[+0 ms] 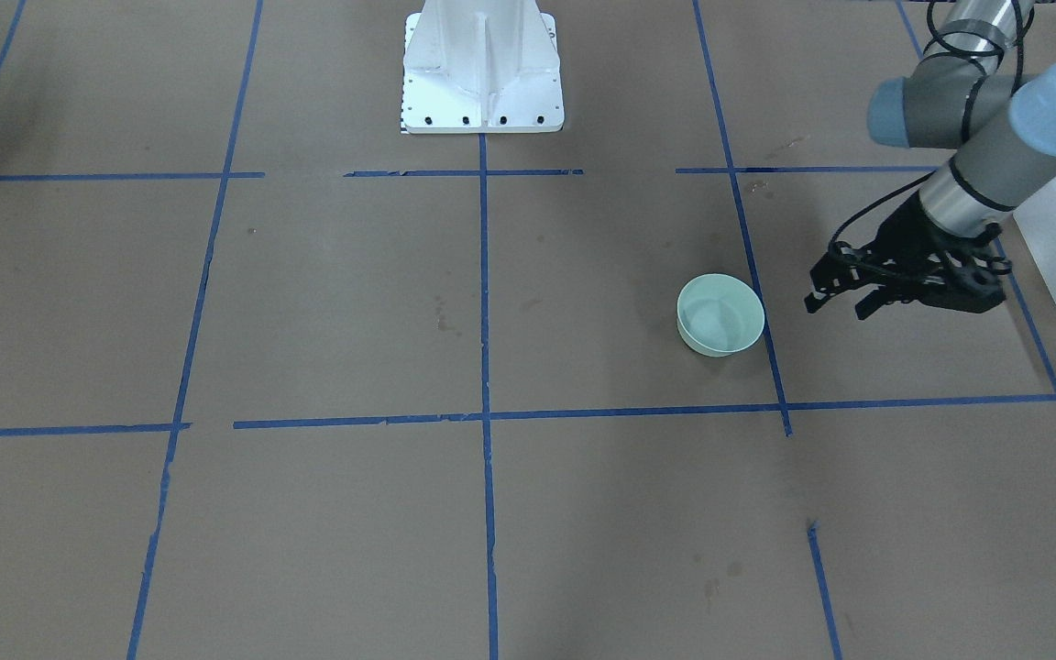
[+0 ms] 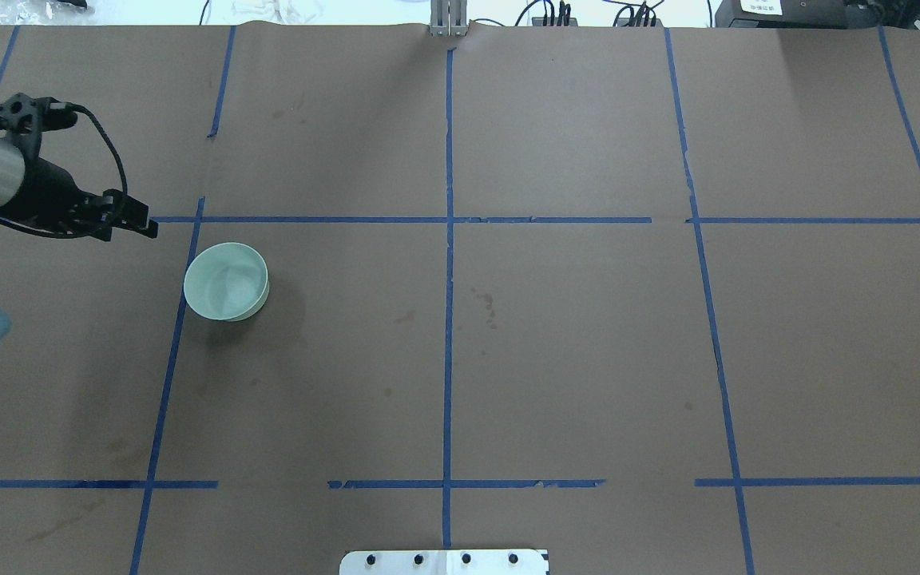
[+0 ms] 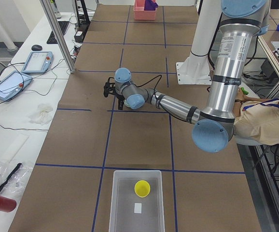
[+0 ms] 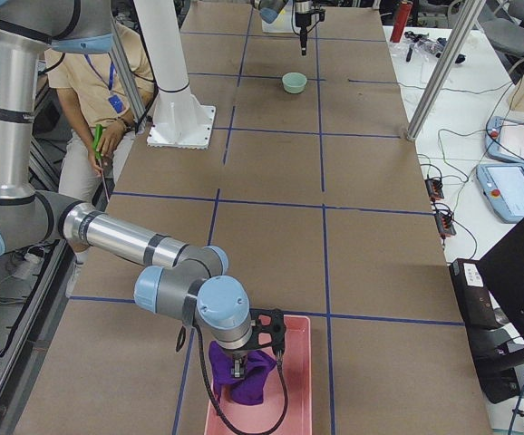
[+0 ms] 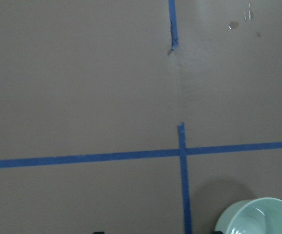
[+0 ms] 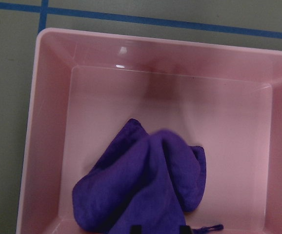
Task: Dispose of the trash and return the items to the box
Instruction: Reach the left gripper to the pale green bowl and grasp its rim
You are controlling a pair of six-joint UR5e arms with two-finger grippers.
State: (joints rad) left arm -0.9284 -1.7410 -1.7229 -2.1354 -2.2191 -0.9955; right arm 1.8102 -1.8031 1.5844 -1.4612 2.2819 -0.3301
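The pale mint-green bowl (image 1: 720, 314) stands upright on the brown table; it also shows in the overhead view (image 2: 226, 281) and at the lower right of the left wrist view (image 5: 258, 219). My left gripper (image 1: 840, 302) is open and empty, above the table between the bowl and the box; it also shows in the overhead view (image 2: 139, 224). The yellow cup (image 3: 142, 188) stands inside the frosted-white box (image 3: 125, 208). My right gripper (image 4: 241, 364) is over a pink bin (image 6: 48, 122), opening above a purple cloth (image 6: 146, 185) that rests in the bin.
The white robot pedestal (image 1: 482, 73) stands at the table's robot side. A seated person (image 3: 270, 116) is beside the table near the base. Blue tape lines cross the brown table. Monitors and cables lie on a side bench (image 3: 14, 82).
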